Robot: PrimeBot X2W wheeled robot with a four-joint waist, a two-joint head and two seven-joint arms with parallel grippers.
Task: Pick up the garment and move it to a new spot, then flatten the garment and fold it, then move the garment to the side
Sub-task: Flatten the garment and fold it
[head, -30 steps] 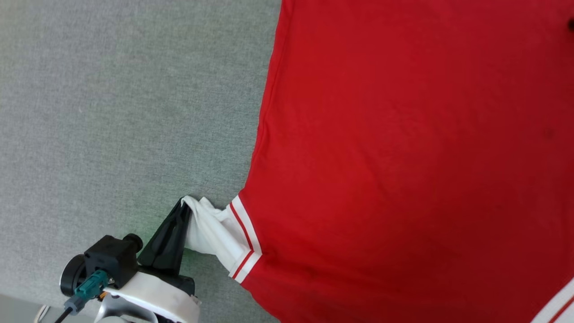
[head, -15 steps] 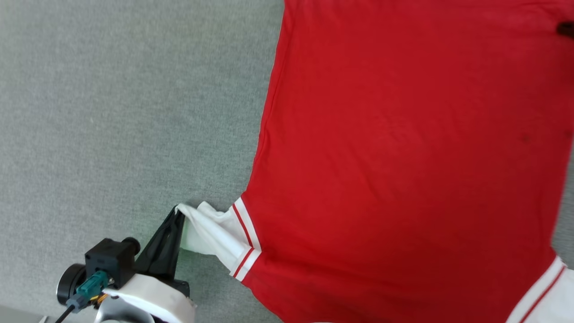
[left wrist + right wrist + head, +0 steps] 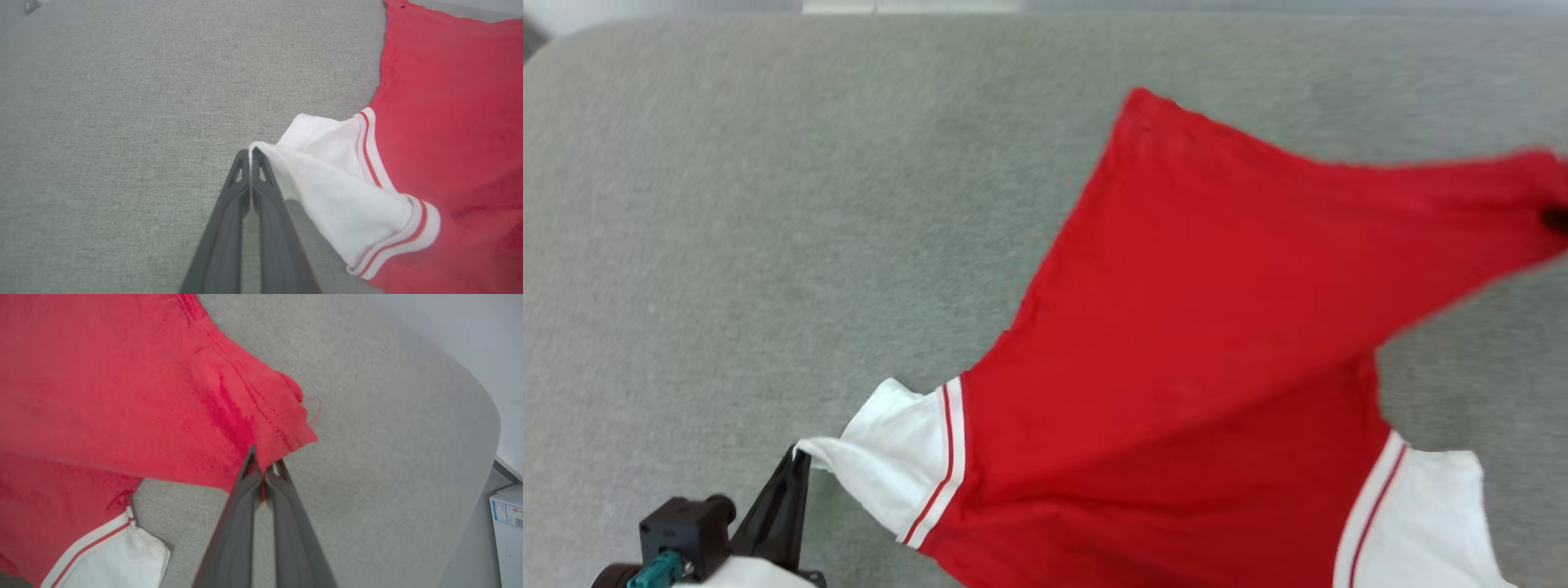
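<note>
Red knit jersey-style shirt with white short sleeves and striped cuff trim (image 3: 1201, 343) is spread over a grey woven-fabric tabletop (image 3: 768, 204), plain red side up.

Head view: the left gripper (image 3: 799, 459) is at lower left. Its two dark fingers are closed on the tip of one white sleeve (image 3: 890, 457), which is drawn out to a point. A far red corner runs taut off the right frame edge. A small dark mark (image 3: 1556, 219) sits there and I cannot identify it. The frame is blurred, so I cannot tell which parts of the cloth touch the table. The other white sleeve (image 3: 1429, 523) is cut off by the bottom edge.

Left wrist view: the fingers are pressed together with only the sleeve's edge pinched at their very tips. The rest of the sleeve folds over just beside them, and the red body lies to the right.

Right wrist view: the right gripper (image 3: 263, 463) is closed, with a fold of the red hem corner (image 3: 286, 416) clamped between its fingers. A loose thread (image 3: 314, 408) hangs off that corner. A white box (image 3: 506, 522) stands beyond the table's rounded edge, cropped.

Handling, as a judgement: the shirt is light, soft, limp and somewhat stretchy. It should sag between the two holds and keep no shape of its own. It is not fragile. The best holds are likely the seamed edges: cuffs, hem corners, shoulders. The left bite looks shallow and may slip if tension rises.

Hidden: the shirt's underside, and its lower part past the frame.
</note>
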